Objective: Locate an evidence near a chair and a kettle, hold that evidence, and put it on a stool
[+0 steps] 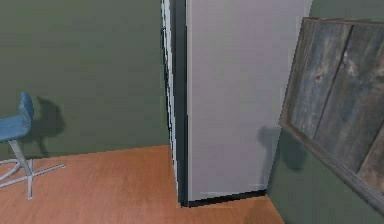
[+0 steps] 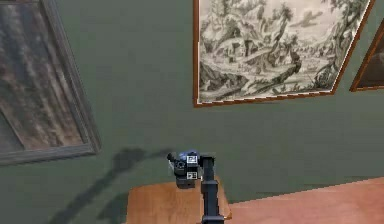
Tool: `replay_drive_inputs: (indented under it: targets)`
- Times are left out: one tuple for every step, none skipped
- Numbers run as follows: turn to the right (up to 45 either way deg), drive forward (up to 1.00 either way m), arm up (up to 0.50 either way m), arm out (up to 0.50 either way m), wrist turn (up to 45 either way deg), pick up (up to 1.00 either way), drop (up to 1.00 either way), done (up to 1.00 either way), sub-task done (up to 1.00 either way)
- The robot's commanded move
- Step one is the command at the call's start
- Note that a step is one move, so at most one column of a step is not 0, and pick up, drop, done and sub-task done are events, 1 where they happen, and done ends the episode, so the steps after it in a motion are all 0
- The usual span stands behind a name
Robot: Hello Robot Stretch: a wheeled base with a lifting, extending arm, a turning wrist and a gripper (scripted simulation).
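In the arm side view the dark arm bar rises from the bottom edge, and my gripper (image 2: 183,162) sits at its far end beside two small white marker squares, in front of the green wall. I cannot make out its far end well enough to tell whether it holds anything. A flat light-brown wooden top (image 2: 160,205) lies under and to the left of the arm. A blue chair (image 1: 14,128) on a pale metal star base stands at the forward view's left edge, on the orange-brown floor.
A tall grey cabinet-like block (image 1: 235,95) stands against the green wall ahead. A framed panel of weathered planks (image 1: 345,95) hangs at the forward view's right, and it is seen again at the arm side view's left (image 2: 35,85). A framed landscape picture (image 2: 285,45) hangs on the wall.
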Motion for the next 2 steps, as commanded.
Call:
replay_drive_inputs:
  targets:
    - [0.0, 0.00, -0.32, 0.00, 0.0, 0.00, 0.00, 0.00, 0.00]
    - [0.0, 0.00, 0.00, 0.00, 0.0, 0.00, 1.00, 0.00, 0.00]
